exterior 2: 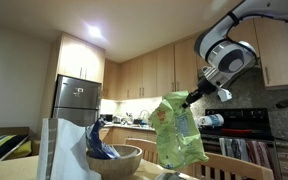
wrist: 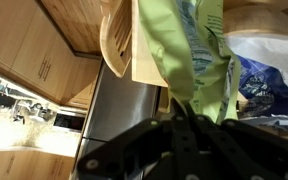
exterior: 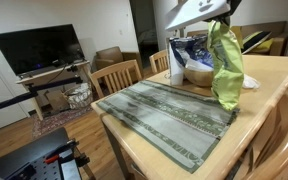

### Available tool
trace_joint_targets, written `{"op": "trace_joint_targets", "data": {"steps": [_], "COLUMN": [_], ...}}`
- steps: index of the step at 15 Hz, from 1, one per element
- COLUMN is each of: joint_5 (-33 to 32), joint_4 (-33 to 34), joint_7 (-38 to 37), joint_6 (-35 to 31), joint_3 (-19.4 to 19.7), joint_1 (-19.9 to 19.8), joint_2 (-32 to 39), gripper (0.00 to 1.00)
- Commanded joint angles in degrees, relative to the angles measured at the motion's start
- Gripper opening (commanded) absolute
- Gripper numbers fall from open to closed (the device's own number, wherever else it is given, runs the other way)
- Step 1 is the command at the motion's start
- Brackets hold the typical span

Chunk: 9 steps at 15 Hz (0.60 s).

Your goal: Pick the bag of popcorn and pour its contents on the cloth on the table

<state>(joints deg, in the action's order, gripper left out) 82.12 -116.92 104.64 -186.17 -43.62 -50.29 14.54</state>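
bag of popcorn (exterior: 224, 65): lime-green, crinkly, hanging upright off the table, right of centre, lower end by cloth's right corner | cloth (exterior: 169, 115): grey-green striped runner, flat, mid-frame | table (exterior: 276, 72): blond wood beneath cloth

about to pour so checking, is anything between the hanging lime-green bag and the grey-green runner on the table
Nothing visible does. The crinkly lime-green snack bag hangs near the far end of the grey-green striped woven runner, with open space beneath it. The round wooden bowl and the blue-and-white bag stand just beside it, not beneath.
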Motion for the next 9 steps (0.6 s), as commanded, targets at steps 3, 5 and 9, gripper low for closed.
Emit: {"op": "trace_joint_targets", "data": {"steps": [3, 5, 9], "joint_5": [0.05, 1.52, 5.44], "joint_4": [-0.06, 2.33, 10.81], "joint_7": [5.75, 9.03, 17.22], "joint_6": [-1.86, -2.52, -5.29], "joint_3": [-0.72, -1.76, -3.91], "joint_1": [-0.12, -0.58, -1.24], "joint_2": [2.53, 3.74, 6.39], "gripper": [0.00, 0.00, 0.00]}}
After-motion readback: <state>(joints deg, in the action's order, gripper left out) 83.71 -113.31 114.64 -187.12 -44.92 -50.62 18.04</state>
